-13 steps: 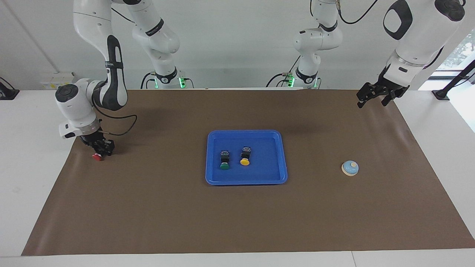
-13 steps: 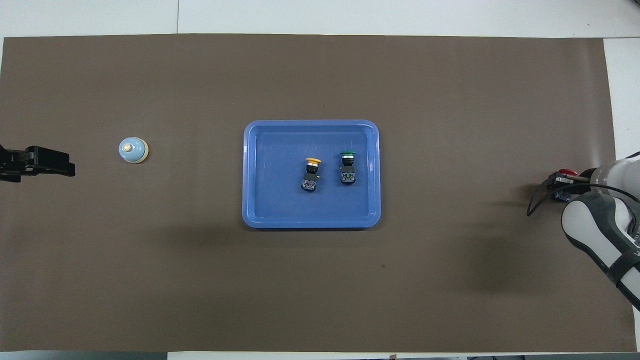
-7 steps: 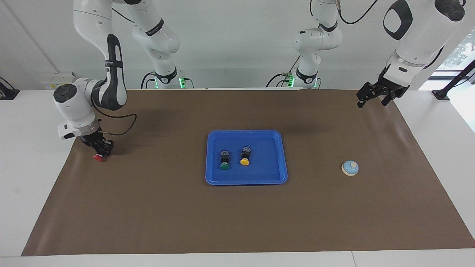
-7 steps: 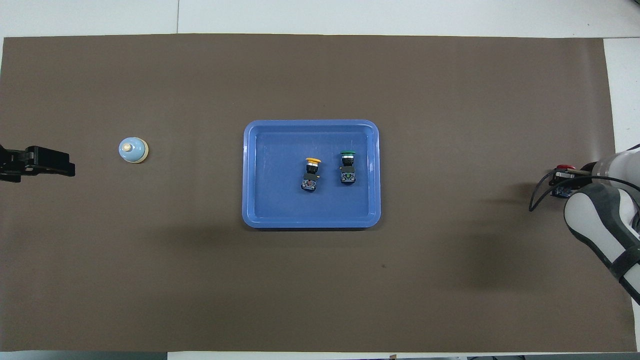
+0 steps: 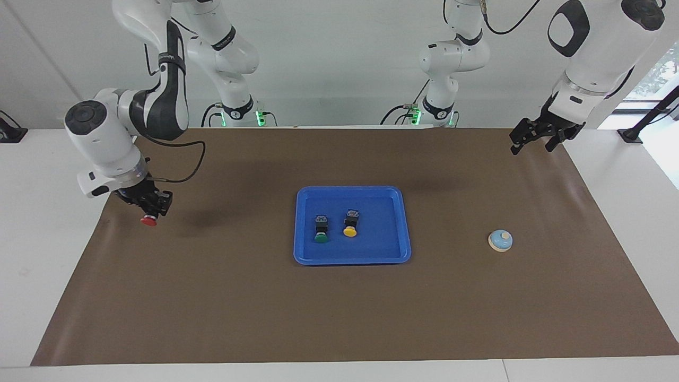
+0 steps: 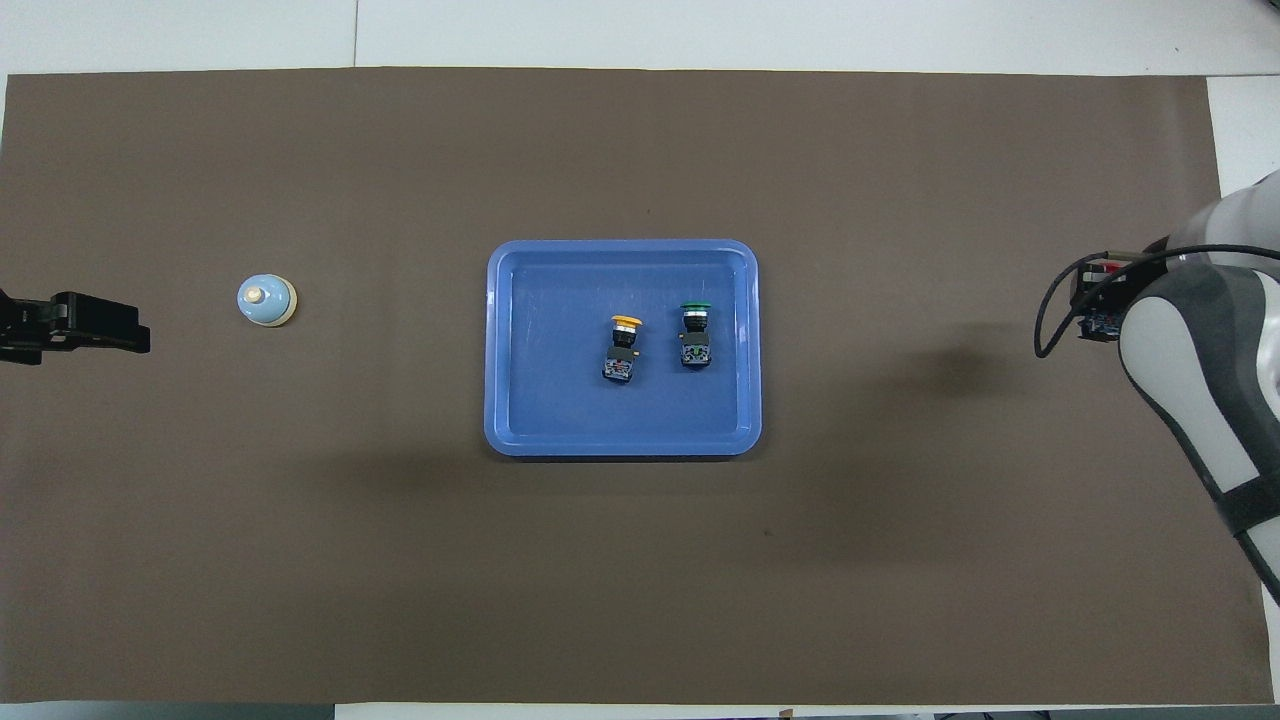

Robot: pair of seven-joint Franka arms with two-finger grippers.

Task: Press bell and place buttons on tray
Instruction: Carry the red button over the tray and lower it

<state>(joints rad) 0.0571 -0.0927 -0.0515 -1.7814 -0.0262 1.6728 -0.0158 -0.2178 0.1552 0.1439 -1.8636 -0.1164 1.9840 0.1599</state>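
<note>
Over the mat's right-arm end, the right gripper (image 5: 150,208) hangs clenched on the red button (image 5: 148,220), clear of the surface.

In the overhead view that is near three o'clock from the tray (image 6: 520,350); the button is carried on its side off the mat, likely so it can travel to the tray without dragging. The tray sits mid-mat with the green button (image 5: 321,229) and yellow button (image 5: 350,223) lying side by side in it, leaving bare floor for a third. The bell (image 5: 500,240) stands at about nine o'clock from the tray in the overhead view. The left gripper (image 5: 536,139) waits, fingers spread, over the mat's left-arm end.
</note>
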